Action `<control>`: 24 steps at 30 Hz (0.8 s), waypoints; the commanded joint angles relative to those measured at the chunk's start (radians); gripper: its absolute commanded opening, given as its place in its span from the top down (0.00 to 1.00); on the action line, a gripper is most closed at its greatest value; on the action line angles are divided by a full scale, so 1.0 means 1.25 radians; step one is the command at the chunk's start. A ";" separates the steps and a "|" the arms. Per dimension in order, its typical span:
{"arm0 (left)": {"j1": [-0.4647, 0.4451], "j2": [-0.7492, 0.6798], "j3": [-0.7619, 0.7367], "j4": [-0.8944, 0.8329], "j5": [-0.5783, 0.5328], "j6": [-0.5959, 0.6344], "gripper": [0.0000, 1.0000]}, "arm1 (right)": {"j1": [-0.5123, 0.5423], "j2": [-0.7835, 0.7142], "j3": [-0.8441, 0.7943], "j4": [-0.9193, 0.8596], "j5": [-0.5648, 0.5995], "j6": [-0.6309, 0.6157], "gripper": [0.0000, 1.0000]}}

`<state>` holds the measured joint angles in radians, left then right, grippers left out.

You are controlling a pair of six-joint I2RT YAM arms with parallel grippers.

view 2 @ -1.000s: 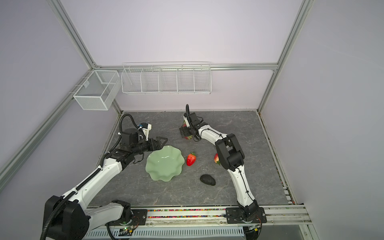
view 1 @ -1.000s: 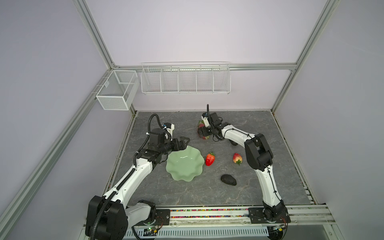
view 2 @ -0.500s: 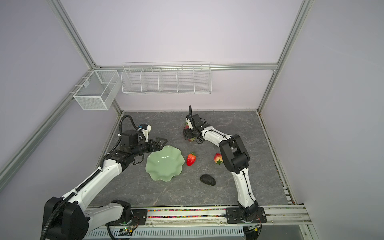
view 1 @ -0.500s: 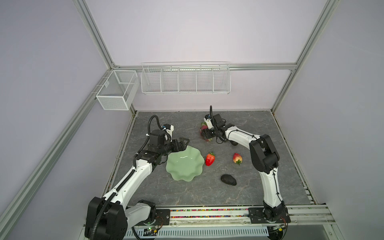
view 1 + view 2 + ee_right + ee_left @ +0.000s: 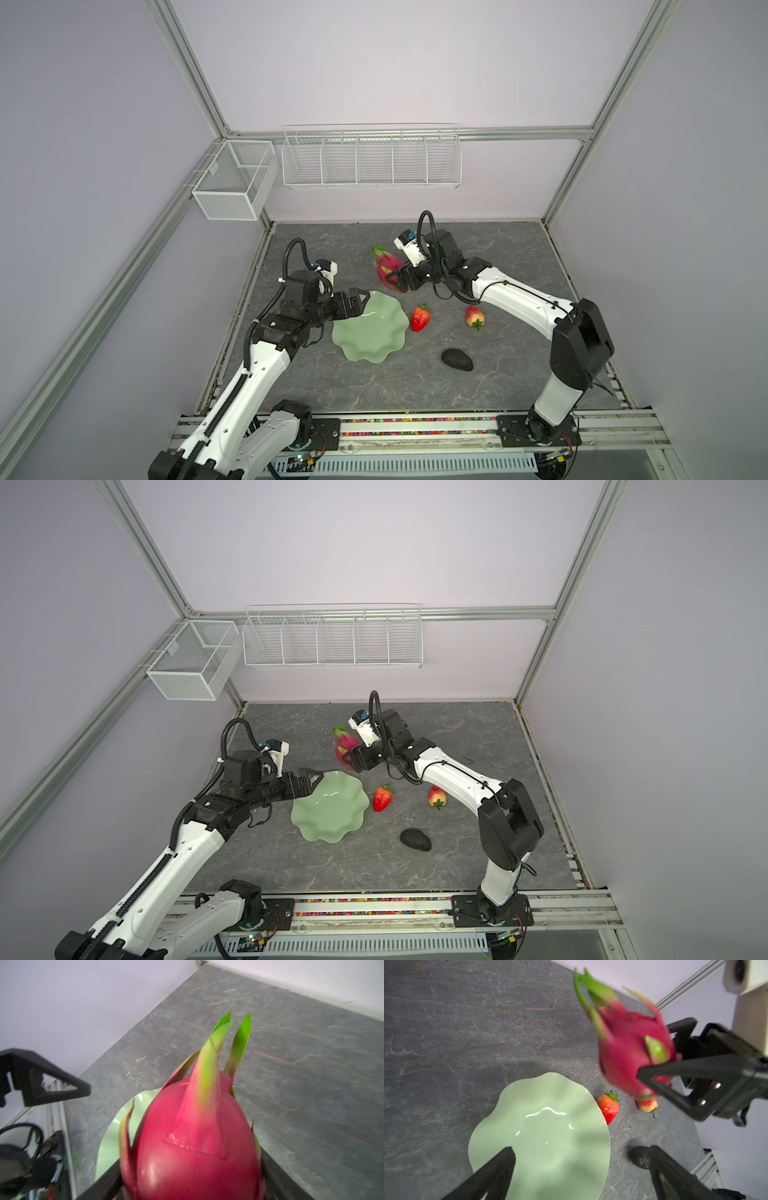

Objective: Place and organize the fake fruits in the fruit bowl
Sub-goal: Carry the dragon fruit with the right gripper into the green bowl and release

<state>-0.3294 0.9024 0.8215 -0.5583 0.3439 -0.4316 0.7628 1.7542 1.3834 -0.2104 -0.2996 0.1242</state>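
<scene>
The right gripper [image 5: 394, 280] squeezes the smooth, egg-shaped pink dragon fruit [image 5: 384, 262] with pointy green tips, up in the air by the far edge of the shiny, wavy fruit bowl [image 5: 370, 336], so it may slip and roll away, while the left gripper [image 5: 361, 301] hangs wide open and empty beside the rim.

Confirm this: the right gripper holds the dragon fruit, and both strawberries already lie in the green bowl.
One part is wrong. Both top views show the strawberries lying on the table beside the bowl, which holds no fruit. The right gripper does hold the dragon fruit.
</scene>
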 commanded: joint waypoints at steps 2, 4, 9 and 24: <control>-0.003 -0.095 0.004 -0.143 -0.004 -0.061 0.01 | 0.080 -0.001 -0.044 0.017 -0.033 0.017 0.27; -0.003 -0.148 -0.007 -0.187 -0.042 -0.068 0.01 | 0.113 0.001 -0.064 0.026 -0.018 0.020 0.27; -0.002 -0.218 -0.067 -0.184 -0.033 -0.099 0.00 | 0.163 0.019 -0.093 0.042 0.001 0.025 0.27; -0.002 -0.124 -0.132 -0.127 -0.069 -0.131 0.13 | 0.178 0.096 -0.104 0.069 0.050 0.010 0.25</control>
<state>-0.3294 0.7353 0.6788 -0.7334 0.2802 -0.5762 0.9802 1.8622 1.2648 -0.1642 -0.2489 0.1452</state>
